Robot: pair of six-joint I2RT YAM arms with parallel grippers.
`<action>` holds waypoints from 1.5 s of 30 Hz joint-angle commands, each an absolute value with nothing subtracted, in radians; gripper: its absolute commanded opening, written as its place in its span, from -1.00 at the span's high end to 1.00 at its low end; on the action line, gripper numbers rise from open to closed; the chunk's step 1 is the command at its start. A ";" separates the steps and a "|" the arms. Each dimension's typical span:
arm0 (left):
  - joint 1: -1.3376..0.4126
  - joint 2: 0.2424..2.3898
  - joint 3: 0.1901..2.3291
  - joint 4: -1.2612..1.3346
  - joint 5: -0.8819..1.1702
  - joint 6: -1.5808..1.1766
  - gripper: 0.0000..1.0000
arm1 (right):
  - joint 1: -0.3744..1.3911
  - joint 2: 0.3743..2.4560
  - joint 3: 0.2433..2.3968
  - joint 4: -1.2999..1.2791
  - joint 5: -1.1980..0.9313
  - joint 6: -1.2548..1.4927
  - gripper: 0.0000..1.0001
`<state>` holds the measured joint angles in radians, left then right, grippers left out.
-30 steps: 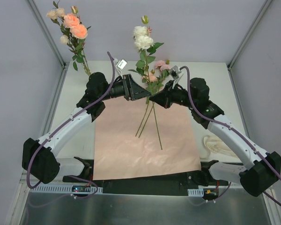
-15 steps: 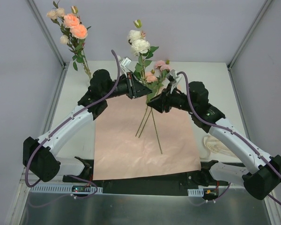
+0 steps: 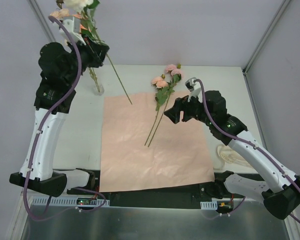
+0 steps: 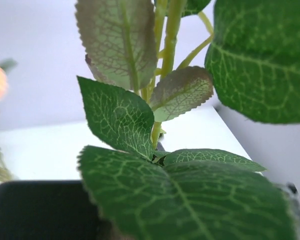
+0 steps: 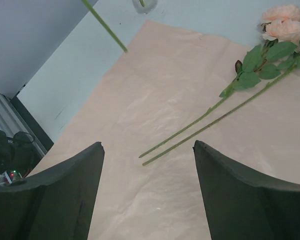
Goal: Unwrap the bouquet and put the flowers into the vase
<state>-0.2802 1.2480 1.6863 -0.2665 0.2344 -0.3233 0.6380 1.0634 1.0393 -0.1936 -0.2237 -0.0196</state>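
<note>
L: left gripper [image 3: 94, 50] clamped on 1 flower stem [image 3: 119, 80], apparently | R: right gripper [image 5: 147, 145] spread near 2 roses [image 5: 279, 29] on pink paper [image 3: 140, 160]

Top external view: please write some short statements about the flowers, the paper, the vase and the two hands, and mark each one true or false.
1. The sheet of pink paper lies spread out flat. True.
2. The right hand grips a rose stem. False: it is open and holds nothing, above the paper.
3. Two green-stemmed pink roses lie with their stems on the paper. True.
4. The small clear glass vase is empty. False: green stems stand in it.
5. The left hand holds a long green-stemmed white rose raised in the air near the vase. True.
</note>
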 commanded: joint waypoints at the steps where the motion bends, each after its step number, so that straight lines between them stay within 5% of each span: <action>1: -0.246 1.301 1.891 -0.310 0.010 -0.149 1.00 | 0.629 1.028 1.052 -0.239 -0.184 -0.037 -0.50; 7: -0.200 1.469 2.215 -0.298 -0.140 0.021 1.00 | 0.623 1.011 1.031 -0.258 -0.172 -0.041 -0.51; 13: -0.101 1.589 2.322 -0.293 -0.127 0.003 1.00 | 0.607 1.015 1.035 -0.273 -0.172 -0.046 -0.51; 45: 0.017 1.701 2.296 -0.140 -0.018 -0.011 1.00 | 0.586 1.127 1.074 -0.275 -0.198 -0.003 -0.51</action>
